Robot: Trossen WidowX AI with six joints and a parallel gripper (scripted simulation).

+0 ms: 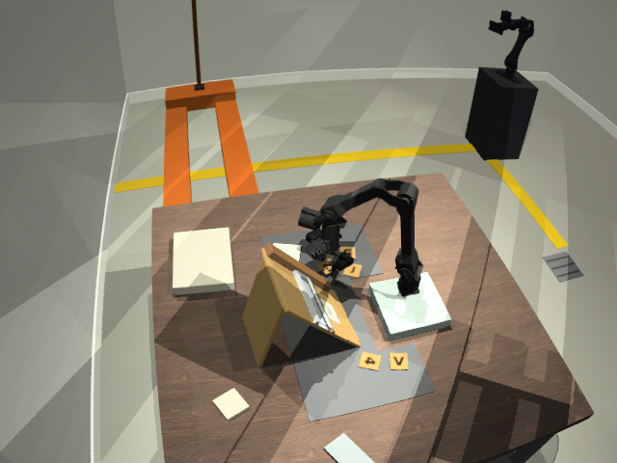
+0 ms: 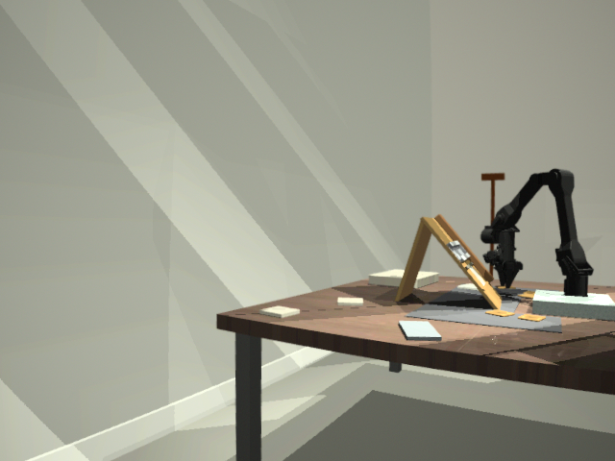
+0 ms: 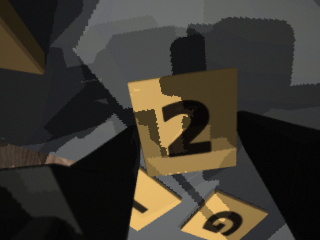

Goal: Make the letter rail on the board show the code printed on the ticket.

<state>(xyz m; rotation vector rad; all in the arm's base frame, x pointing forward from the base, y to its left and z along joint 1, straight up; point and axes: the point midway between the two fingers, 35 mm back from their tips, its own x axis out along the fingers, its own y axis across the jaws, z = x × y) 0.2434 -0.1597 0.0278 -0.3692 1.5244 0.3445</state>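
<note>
My gripper (image 1: 333,272) (image 2: 506,285) (image 3: 187,126) is shut on the 2 tile (image 3: 175,90) by its side edges, just above the far part of the grey mat (image 1: 368,263). The held tile looks slightly tilted. A G tile (image 1: 347,251) (image 3: 239,204) and a J tile (image 1: 353,270) (image 3: 159,197) lie beside it on the mat. A 4 tile (image 1: 369,361) (image 2: 500,313) and a V tile (image 1: 398,361) (image 2: 531,317) lie on the near part. The sloping board (image 1: 294,299) (image 2: 484,287) bears the rail (image 1: 308,293) (image 2: 457,251); I see no tile in it. The ticket (image 1: 331,313) is too small to read.
The arm stands on a pale block (image 1: 418,316) (image 2: 571,304) right of the board. A cream slab (image 1: 201,258) (image 2: 402,277) lies behind left. A small cream square (image 1: 230,403) and a pale flat plate (image 1: 348,449) (image 2: 419,329) lie toward the front. The board's upper edge stands close beside the gripper.
</note>
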